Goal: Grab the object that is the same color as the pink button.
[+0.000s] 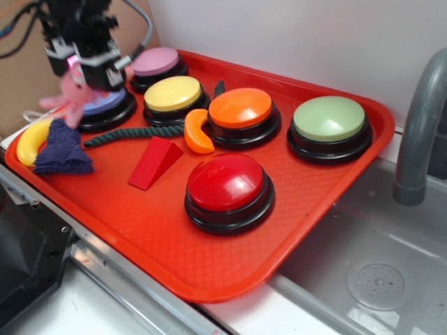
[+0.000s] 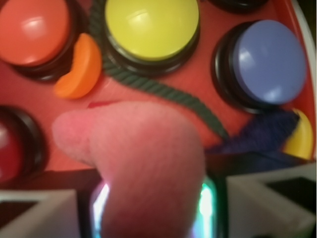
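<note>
Buttons number six on the red tray [image 1: 209,279]: the pink button [image 1: 156,62] at the far left corner, a blue-lavender button [image 1: 105,103] just in front of it, a yellow button [image 1: 172,94], an orange button [image 1: 240,108], a green button [image 1: 329,119] and a red button [image 1: 228,183] nearest the front edge. Each has a domed top on a black base.

Loose pieces in the tray: one red wedge [image 1: 155,163] left of the red button, one orange crescent [image 1: 197,132] touching the orange button's base, one dark green rope [image 1: 133,134] running past the yellow button, one dark blue cloth [image 1: 63,150] and one yellow banana-like piece [image 1: 31,140] by the left rim. The tray sits beside a grey sink [image 1: 377,251] with a grey faucet [image 1: 422,118].

Above the tray's left end, over the blue-lavender button, the gripper [image 1: 82,70] is closed around the pink plush toy [image 1: 70,98], which hangs lifted clear of the tray. The wrist view shows the toy [image 2: 143,163] blurred and filling the space between the fingers [image 2: 270,198].
</note>
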Robot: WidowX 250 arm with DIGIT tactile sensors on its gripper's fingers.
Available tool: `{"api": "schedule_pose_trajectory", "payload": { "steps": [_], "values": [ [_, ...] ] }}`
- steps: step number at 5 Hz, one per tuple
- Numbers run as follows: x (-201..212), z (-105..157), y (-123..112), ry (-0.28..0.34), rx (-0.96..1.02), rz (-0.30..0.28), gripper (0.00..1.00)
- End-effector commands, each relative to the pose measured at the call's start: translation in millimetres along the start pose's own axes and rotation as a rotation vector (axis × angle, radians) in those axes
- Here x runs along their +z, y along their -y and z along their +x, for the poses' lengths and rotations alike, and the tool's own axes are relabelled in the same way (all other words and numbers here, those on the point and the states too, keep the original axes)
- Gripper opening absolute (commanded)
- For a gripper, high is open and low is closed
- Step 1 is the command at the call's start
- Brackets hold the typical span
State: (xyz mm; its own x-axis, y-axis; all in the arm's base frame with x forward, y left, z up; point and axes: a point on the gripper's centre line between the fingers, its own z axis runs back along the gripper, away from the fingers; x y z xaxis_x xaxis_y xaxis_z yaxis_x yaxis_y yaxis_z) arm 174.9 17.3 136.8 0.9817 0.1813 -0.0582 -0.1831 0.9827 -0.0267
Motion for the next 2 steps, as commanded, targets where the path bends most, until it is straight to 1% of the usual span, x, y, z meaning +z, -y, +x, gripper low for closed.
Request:
{"api": "schedule_pose_trajectory", "payload": {
  "steps": [1,2],
  "values": [
    [31.7,-26.7,14.2,0.046,-0.111,0.011,0.0],
    [31.3,-26.9,15.7,-0.023,-0.124,0.077,0.0]
  ]
}}
